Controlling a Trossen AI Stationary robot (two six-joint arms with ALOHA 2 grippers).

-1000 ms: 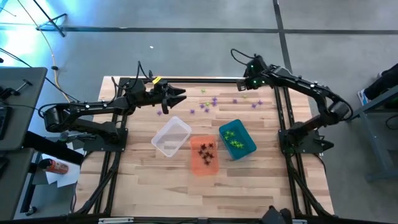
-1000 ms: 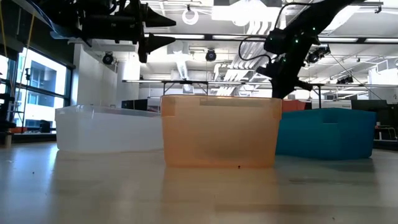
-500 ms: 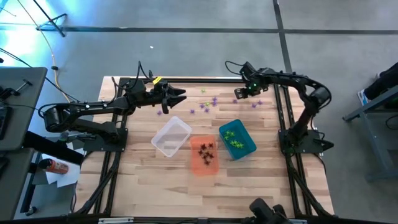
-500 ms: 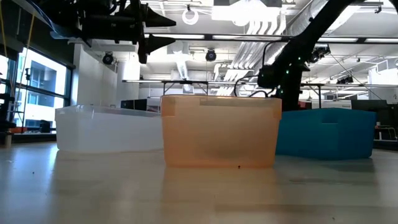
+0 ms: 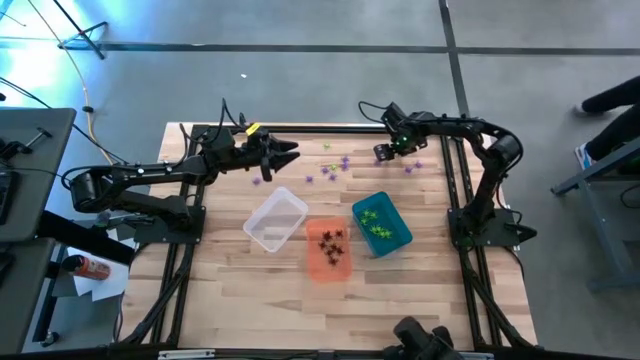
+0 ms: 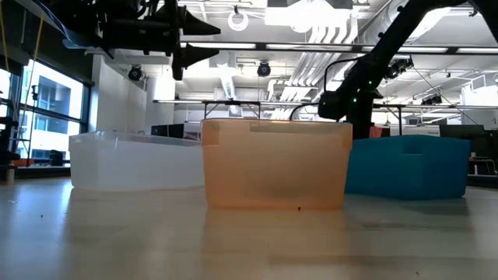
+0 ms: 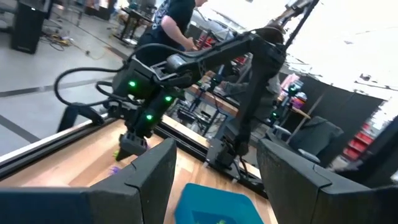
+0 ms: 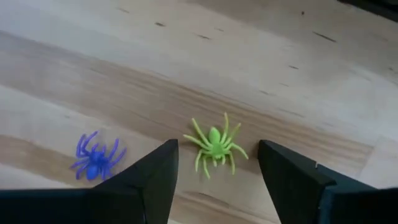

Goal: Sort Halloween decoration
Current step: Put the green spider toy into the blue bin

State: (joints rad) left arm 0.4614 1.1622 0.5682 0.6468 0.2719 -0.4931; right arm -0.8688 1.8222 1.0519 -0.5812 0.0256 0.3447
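Note:
Small purple spiders (image 5: 344,162) lie scattered on the far part of the wooden table. My right gripper (image 5: 385,152) points down there and is open. A green spider (image 8: 214,146) lies flat on the wood between its two fingers (image 8: 155,177), which stand clear of it; a purple spider (image 8: 96,155) lies beside it. The clear bin (image 5: 275,220), the orange bin (image 5: 328,248) with black spiders and the teal bin (image 5: 381,224) with green spiders stand mid-table. My left gripper (image 5: 288,152) hangs open and level above the table, holding nothing.
A dark frame rail (image 5: 320,128) runs along the table's far edge, close behind my right gripper. A second green spider (image 5: 327,146) lies near it. A person's leg (image 5: 610,95) shows beyond the table's right side. Bare wood (image 5: 300,310) lies on the near side of the bins.
My right gripper has come down toward the table top at the far side, shifting a little toward the table's left, and has tipped to point more steeply down. It now stands low over the green spider. My left arm has kept still.

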